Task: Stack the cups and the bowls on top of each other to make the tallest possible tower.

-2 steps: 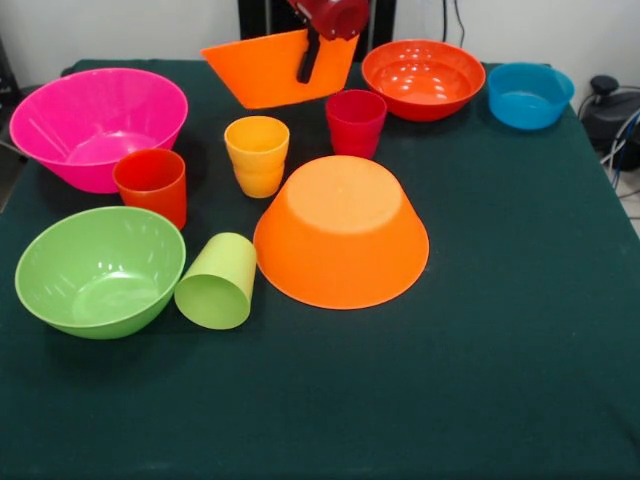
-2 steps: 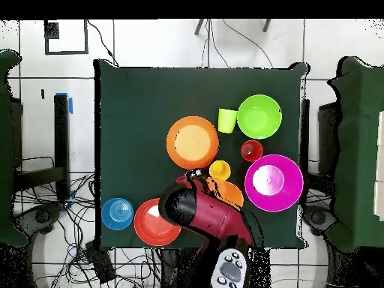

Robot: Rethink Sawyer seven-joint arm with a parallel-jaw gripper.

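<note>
While the inverted orange bowl (image 1: 342, 232) rests on the table (image 1: 500, 380), the end effector (image 1: 308, 62) grips a tilted orange bowl (image 1: 265, 70).

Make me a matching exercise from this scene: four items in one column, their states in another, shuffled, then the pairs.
Items:
1. lime cup
2. held orange bowl
3. other orange bowl
4. pink bowl

States:
A. upside down on the table
B. upright on the table
C. lying on its side
D. tilted, lifted by the end effector

Pairs: 1-C, 2-D, 3-A, 4-B
</note>
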